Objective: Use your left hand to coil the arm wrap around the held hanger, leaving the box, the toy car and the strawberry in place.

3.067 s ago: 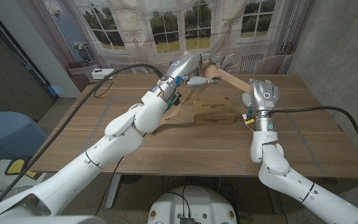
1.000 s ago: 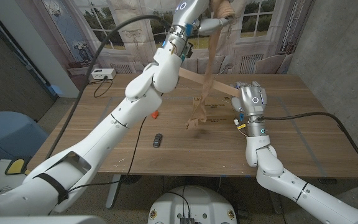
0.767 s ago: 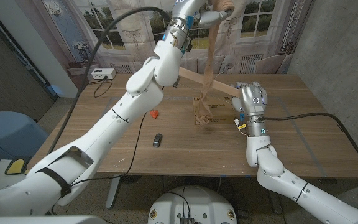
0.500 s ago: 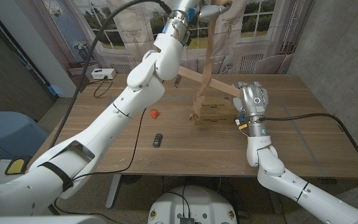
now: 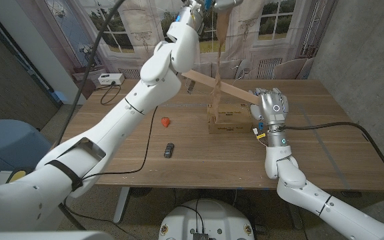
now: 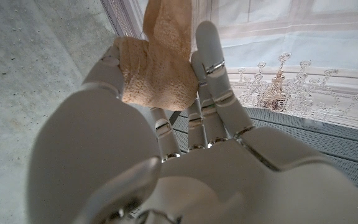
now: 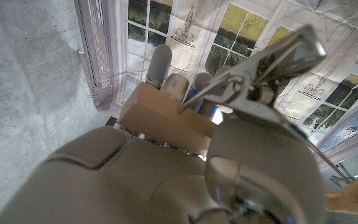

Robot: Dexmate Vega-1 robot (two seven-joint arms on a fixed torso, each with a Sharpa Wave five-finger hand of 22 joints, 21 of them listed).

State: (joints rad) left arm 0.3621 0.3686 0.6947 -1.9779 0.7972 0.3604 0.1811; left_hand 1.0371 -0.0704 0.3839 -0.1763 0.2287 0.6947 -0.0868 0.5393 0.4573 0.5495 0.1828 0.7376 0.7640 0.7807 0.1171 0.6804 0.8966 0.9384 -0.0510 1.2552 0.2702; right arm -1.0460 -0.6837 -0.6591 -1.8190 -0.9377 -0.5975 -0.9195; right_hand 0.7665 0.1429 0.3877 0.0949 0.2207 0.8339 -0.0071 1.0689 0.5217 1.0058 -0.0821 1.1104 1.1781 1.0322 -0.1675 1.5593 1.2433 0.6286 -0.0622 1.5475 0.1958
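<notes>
Above the surface (image 5: 112,143), at the head view's top edge, the left arm reaches high; the left hand (image 6: 166,124) pinches the upper end of the wrap (image 6: 160,62), tan and coarse-woven, bunched between thumb and fingers in the left wrist view. From there the wrap hangs as a taut strip, crosses the hanger (image 5: 215,85), and ends in a loose bundle just in front of the box (image 5: 231,121); whether the bundle rests on the surface or on the box cannot be told. Right hand (image 5: 270,107): clenched on the hanger's near end, the pale wooden bar showing under its fingers in the right wrist view, with a metal clip beside them. The hanger slants up and away from that hand toward the left arm, held clear above the box. Box: brown carton at mid-surface, just left of the right hand. Strawberry (image 5: 166,122): small, red, well left of the box. Toy car (image 5: 169,150): dark, nearer the robot than the strawberry, apart from it. Progress, as a judgement: early to middle. The wrap is lifted and drawn against the bar, but how many turns sit on it is not readable; most of its length hangs free. Remaining: carry the held end around the bar repeatedly until the slack is taken up, with the three bystanders undisturbed.
</notes>
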